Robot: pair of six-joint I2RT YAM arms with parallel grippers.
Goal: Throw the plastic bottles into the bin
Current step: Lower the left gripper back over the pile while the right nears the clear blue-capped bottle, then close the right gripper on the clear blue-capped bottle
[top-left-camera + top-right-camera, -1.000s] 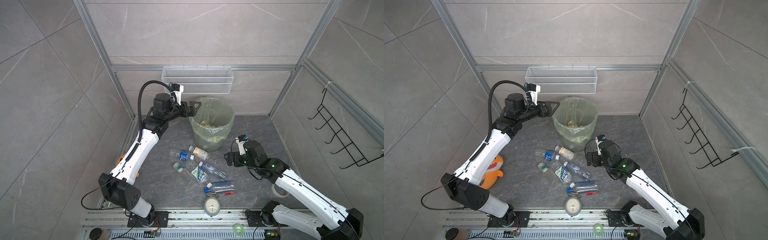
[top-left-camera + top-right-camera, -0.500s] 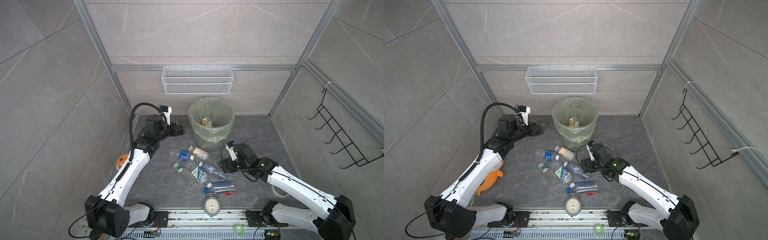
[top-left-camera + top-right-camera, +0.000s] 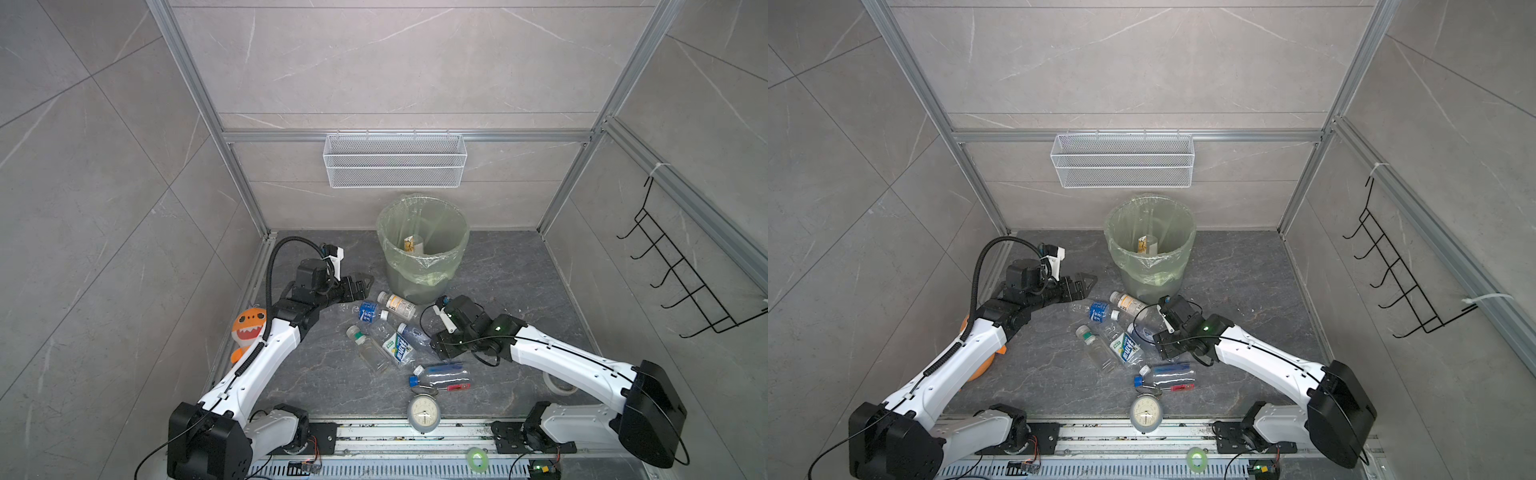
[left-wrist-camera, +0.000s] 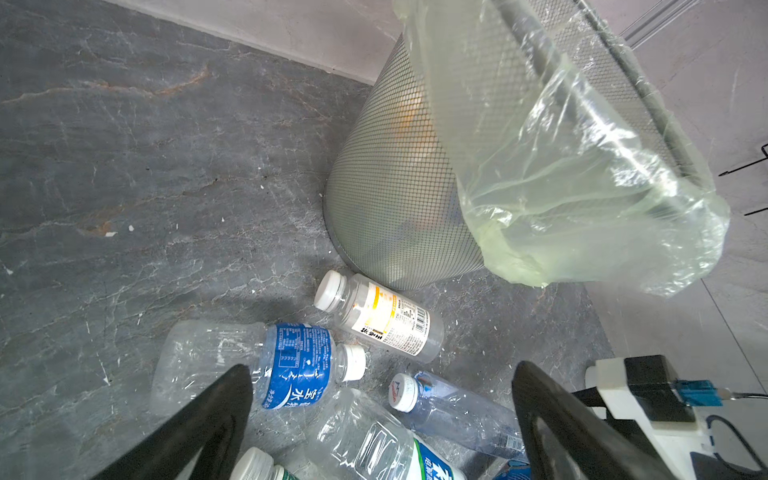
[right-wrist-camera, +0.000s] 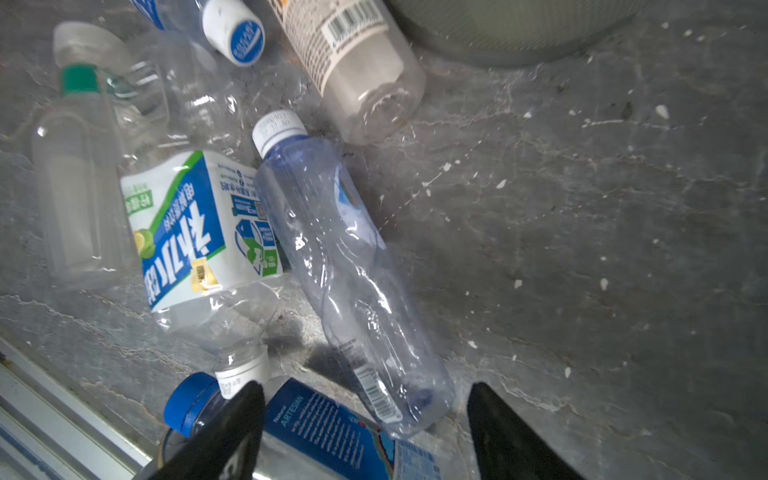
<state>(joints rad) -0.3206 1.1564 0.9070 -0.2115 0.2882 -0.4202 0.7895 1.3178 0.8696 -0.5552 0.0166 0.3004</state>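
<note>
1. I see my left jaws released and spread wide, near the bin (image 3: 419,278).
2. My right jaws stand apart, astride the base of a clear bluish bottle (image 5: 353,270), not clamped.
3. The plastic bottles (image 3: 399,347) lie on the surface (image 3: 511,282) before the bin.

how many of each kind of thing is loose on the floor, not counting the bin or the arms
plastic bottles: 6
alarm clock: 1
orange plush toy: 1
white tape roll: 1
total: 9
</note>
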